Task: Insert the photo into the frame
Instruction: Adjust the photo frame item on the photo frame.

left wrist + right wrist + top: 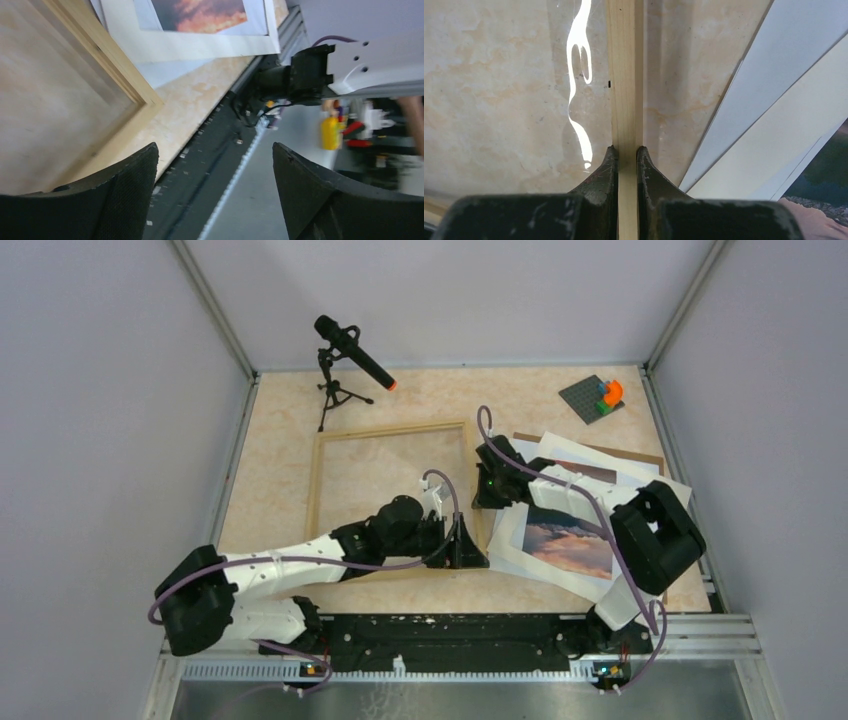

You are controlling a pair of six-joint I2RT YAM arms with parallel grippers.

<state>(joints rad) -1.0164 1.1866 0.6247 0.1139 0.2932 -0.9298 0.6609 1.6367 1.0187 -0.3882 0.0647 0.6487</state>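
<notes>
The light wooden frame [390,430] lies flat on the table, left of centre. My right gripper [487,490] is shut on the frame's right strip [625,75], one finger on each side of it [625,149]. My left gripper [468,548] is open and empty over the frame's near right corner [120,65], with its jaws wide apart [215,146]. The sunset photo [568,545] lies face up to the right of the frame, under my right arm. It also shows at the top of the left wrist view [197,12] and in the right wrist view's bottom corner [819,200].
White sheets [600,465] and a brown backing board [645,455] lie stacked under and behind the photo. A microphone on a small tripod [350,355] stands behind the frame. A grey plate with coloured bricks [598,397] sits at the back right.
</notes>
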